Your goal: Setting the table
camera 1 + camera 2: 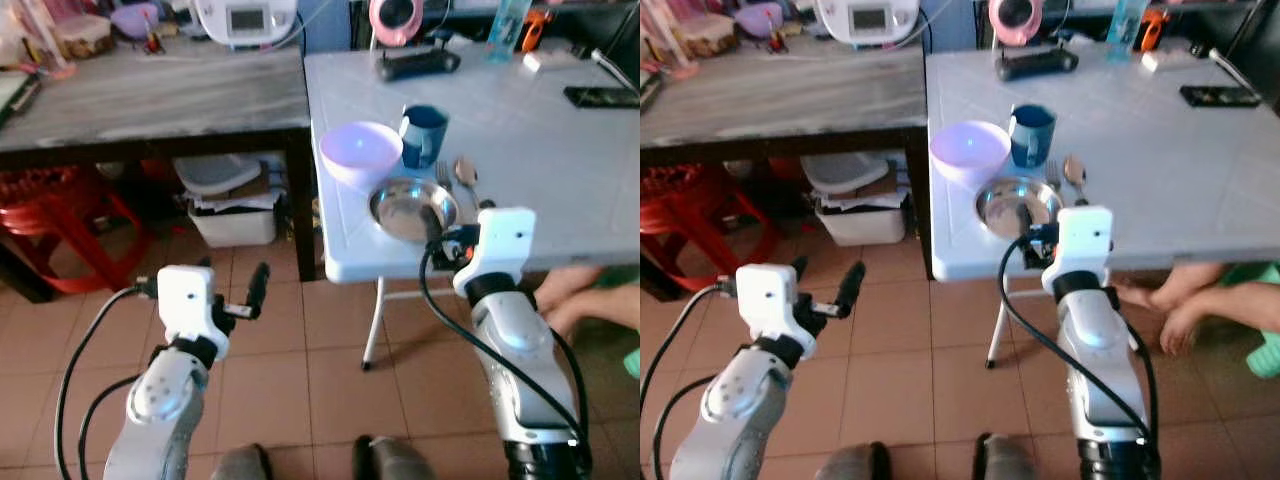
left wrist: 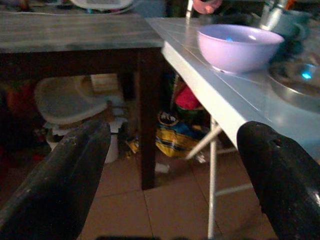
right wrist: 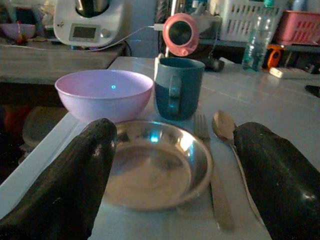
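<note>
White bench (image 1: pixel 560 190) carries the place setting at its near-left corner: pink bowl (image 1: pixel 360 152), steel plate (image 1: pixel 412 207) just in front of it, blue mug (image 1: pixel 424 133) behind, fork (image 3: pixel 212 165) and spoon (image 3: pixel 227 131) lying right of the plate. Right claw (image 3: pixel 175 185) sits wide at the bench edge, straddling the plate and empty, so I judge the step is just after placing it; next move is drawing back from the plate, leaving it on the bench. Left claw (image 2: pixel 170 165) hangs wide and idle off the bench's left side over the floor; no readable labels or writing anywhere.
</note>
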